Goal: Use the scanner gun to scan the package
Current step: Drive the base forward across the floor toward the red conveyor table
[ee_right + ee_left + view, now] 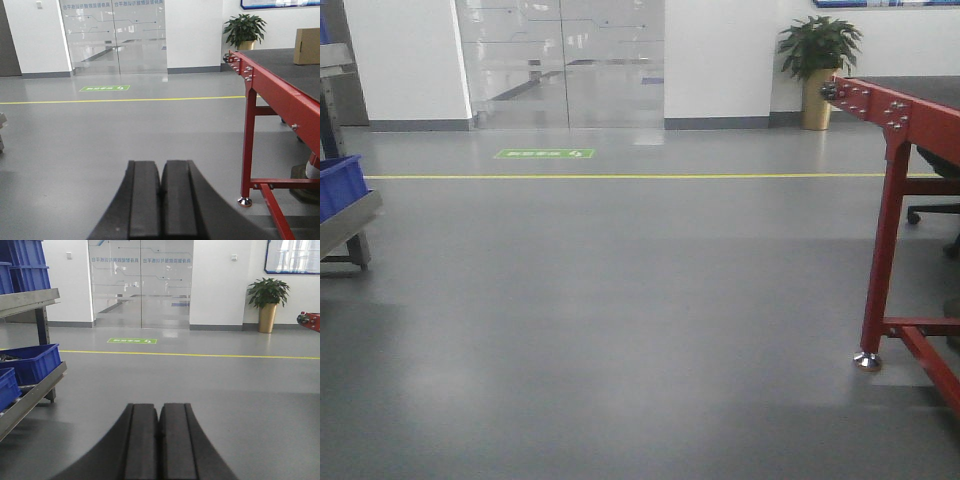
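The scanner gun is out of view in all three views. A plain tan cardboard box, the package (306, 46), stands on the dark top of the red-framed table (272, 87) at the far right of the right wrist view, cut off by the frame edge; no label shows from here. My right gripper (161, 167) is shut and empty, held level at about table height, well short and left of the table. My left gripper (159, 411) is also shut, its pads pressed together with nothing between them, pointing towards the glass doors. Neither gripper appears in the front view.
The red table frame (887, 190) stands at the right, its foot (866, 361) on the floor. A metal rack with blue bins (31, 363) lines the left side. Glass doors (560, 60), a potted plant (818, 65) and a yellow floor line (620, 177) lie ahead.
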